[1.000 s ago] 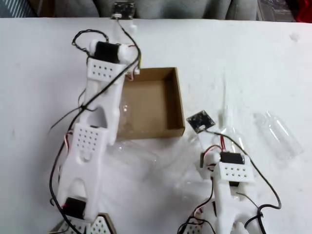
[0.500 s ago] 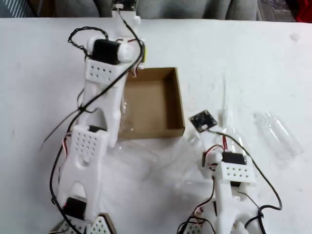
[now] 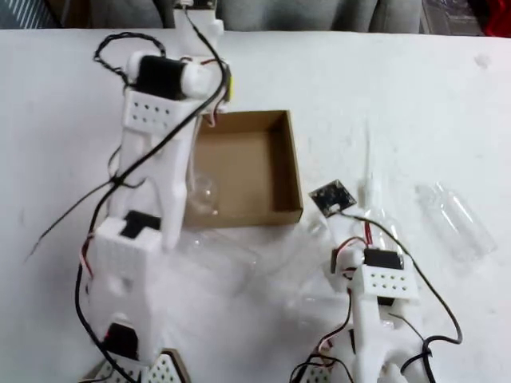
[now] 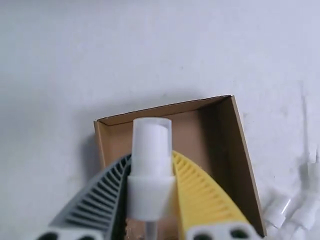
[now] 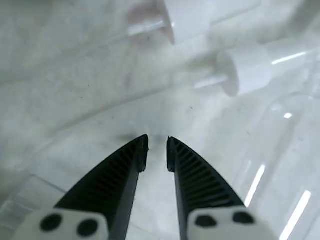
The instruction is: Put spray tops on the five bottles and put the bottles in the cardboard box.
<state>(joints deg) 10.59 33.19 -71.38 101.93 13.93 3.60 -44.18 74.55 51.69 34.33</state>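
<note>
The cardboard box (image 3: 249, 169) sat mid-tabletop (image 3: 415, 88), and a clear bottle (image 3: 457, 217) lay toward the right edge. Above the box, the left claw (image 4: 150, 158) was clenched on a white spray top (image 4: 151, 142). Near the front edge, the right claw (image 5: 157, 146) was slightly parted and held nothing.

White arms (image 3: 132, 259); black ribbed end effector (image 5: 156, 146)

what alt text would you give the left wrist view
A grey-and-yellow left gripper is shut on a white plastic spray top, with an open brown cardboard box beyond it on a white table. More white spray tops lie beside the box.
</note>
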